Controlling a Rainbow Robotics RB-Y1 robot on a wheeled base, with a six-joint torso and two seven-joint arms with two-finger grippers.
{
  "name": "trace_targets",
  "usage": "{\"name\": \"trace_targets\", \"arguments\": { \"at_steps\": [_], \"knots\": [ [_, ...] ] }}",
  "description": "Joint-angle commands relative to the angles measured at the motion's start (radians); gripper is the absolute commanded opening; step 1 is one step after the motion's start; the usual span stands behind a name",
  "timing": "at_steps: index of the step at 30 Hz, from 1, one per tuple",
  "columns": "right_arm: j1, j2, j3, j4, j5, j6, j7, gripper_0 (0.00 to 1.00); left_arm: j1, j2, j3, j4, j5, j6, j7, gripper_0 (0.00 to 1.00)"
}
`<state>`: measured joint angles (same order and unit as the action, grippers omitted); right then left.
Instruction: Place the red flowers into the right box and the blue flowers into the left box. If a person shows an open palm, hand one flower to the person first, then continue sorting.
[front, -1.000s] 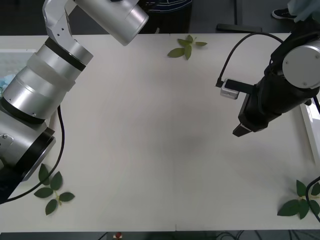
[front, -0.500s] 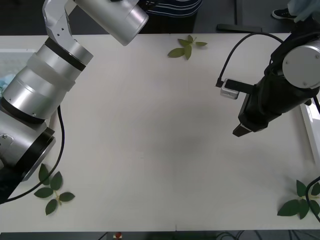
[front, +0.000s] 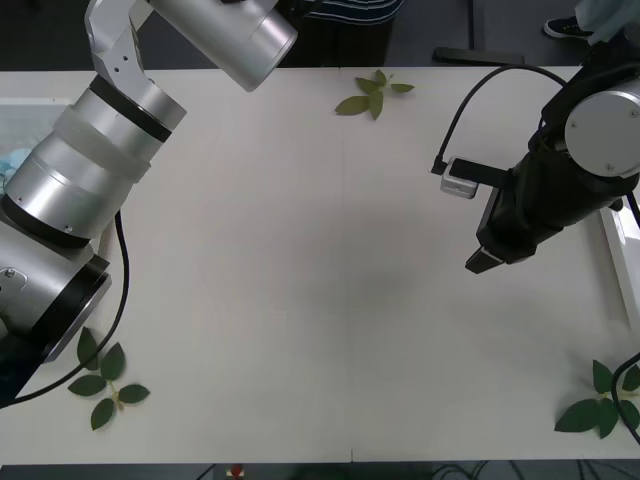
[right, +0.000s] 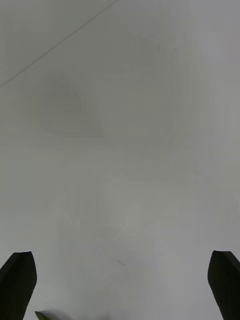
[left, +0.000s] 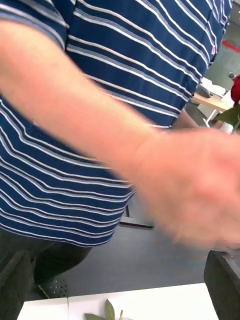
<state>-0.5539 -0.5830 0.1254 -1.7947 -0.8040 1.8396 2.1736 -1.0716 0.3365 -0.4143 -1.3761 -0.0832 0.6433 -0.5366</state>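
1. Left arm reaches up and away over the far left part of the white surface, toward its far edge. In the left wrist view its pincer is released: the two black fingers sit at opposite corners with nothing between them.
2. The person, in a navy-and-white striped shirt, stands close in front of the left pincer. Their bare hand is blurred just above the pincer; I cannot tell whether the palm is open.
3. A red flower shows at the edge of the left wrist view, beside the person's hand: a dark-red bloom with a green leaf under it. Probably held by that hand, but the grip is not visible.
4. Right arm hangs over the right part of the surface. Its pincer is released too, black fingertips wide apart over bare white surface, holding nothing.
5. Right box: its white rim shows at the right edge of the front view, just beyond the right arm.
6. Left box: pale tray at the left edge, partly behind the left arm, with a bit of blue flower in it.
7. Loose green leaf sprigs lie on the surface: far edge centre, near left, near right.
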Motion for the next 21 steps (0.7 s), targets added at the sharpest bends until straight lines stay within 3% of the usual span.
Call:
{"name": "trace_targets", "arguments": {
  "at_steps": [1,10,21],
  "knots": [
    [-0.009,-0.009,-0.004,-0.017,0.000,-0.003,0.045,1.00,-0.042,0.015,0.003,-0.018,-0.010,-0.013,-0.011,1.00],
    [-0.009,-0.009,-0.004,-0.017,0.000,-0.003,0.045,1.00,-0.033,0.016,0.000,-0.017,-0.009,-0.016,-0.017,1.00],
    [-0.009,-0.009,-0.004,-0.017,0.000,-0.003,0.045,1.00,-0.001,0.114,0.020,-0.072,0.253,-0.022,-0.338,1.00]
  ]
}}
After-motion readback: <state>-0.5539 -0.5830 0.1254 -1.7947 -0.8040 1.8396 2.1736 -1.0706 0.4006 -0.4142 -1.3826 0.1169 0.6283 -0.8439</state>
